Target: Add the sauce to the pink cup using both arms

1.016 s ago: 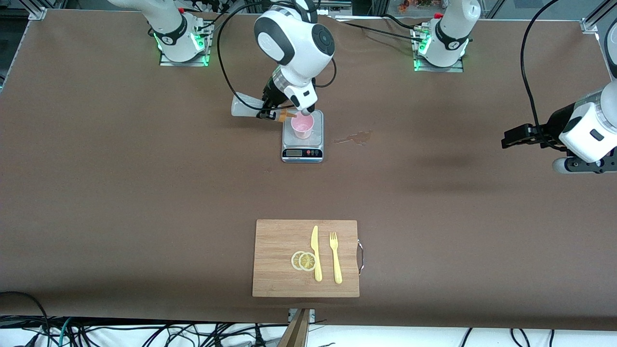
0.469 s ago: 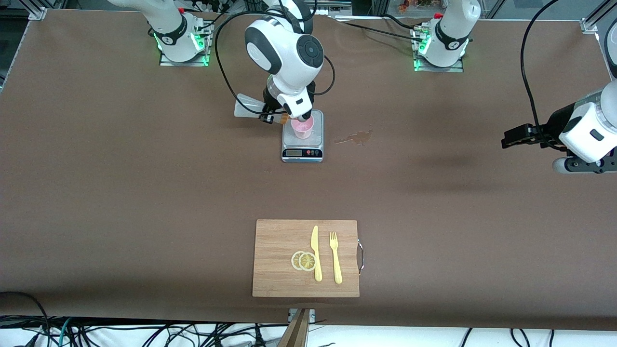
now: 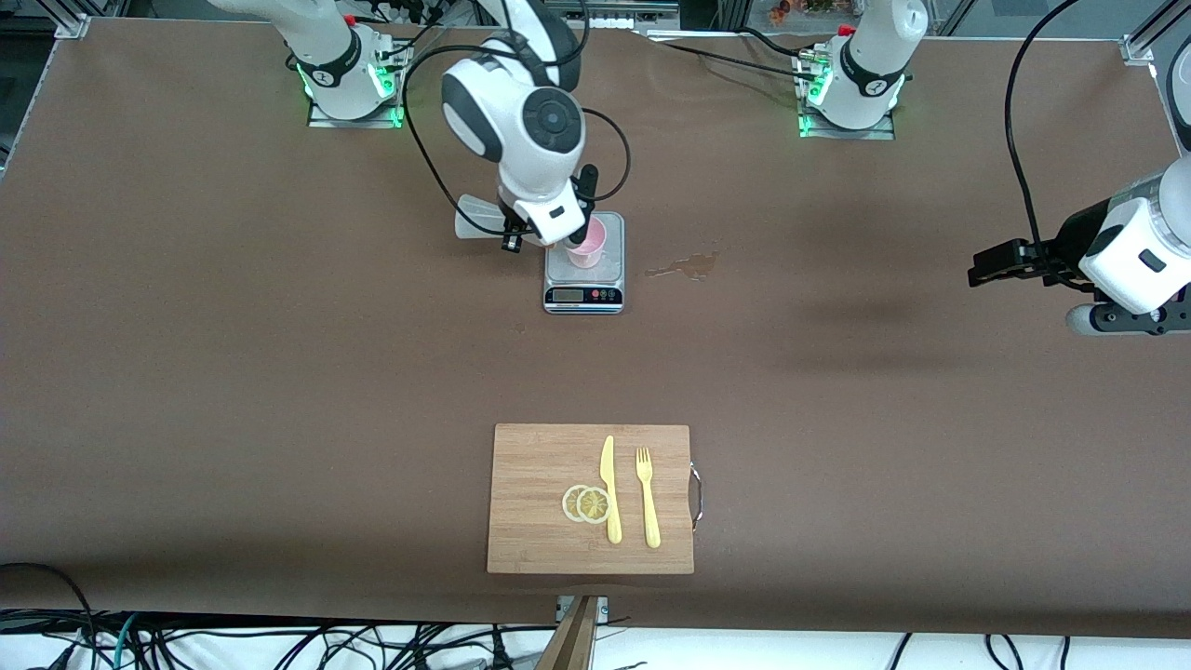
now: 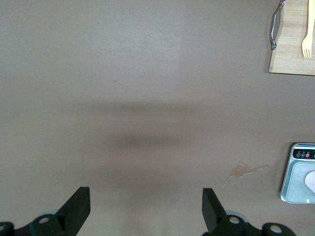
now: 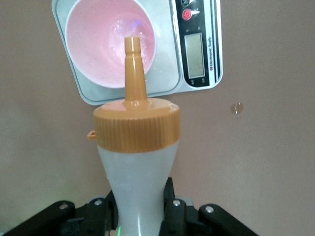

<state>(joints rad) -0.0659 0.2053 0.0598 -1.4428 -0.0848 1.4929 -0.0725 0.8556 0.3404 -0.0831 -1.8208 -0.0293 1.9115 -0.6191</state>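
The big brown table (image 3: 233, 372) fills the room's middle, and both white arms are out over it. The right arm (image 3: 516, 121) reaches in from its base and bends down over the scale; the left arm (image 3: 1140, 247) waits up in the air at its own end of the table, well apart from the action.

Nearest the front camera sits the wooden cutting board (image 3: 540, 530), carrying a yellow knife (image 3: 609, 489), a yellow fork (image 3: 648, 498) beside it and two lemon slices (image 3: 586, 503) touching the knife's other side.

Up the table, the small digital scale (image 3: 583, 284) stands with its display facing the front camera. The pink cup (image 3: 588, 244) sits upright on the scale's platform, and its inside looks wet. A small wet spill (image 3: 687, 267) marks the cloth just beside the scale, toward the left arm's end.

Now the close work: the right gripper (image 5: 140, 209) is clamped on the sauce (image 5: 137, 147), fingers pressed against the whitish body below the orange cap. The bottle is tipped over, its base sticking out toward the right arm's end, and in the right wrist view the orange nozzle lines up with the cup's open mouth.

The left gripper (image 4: 146, 209) hangs over bare table with its fingers spread wide, holding nothing.
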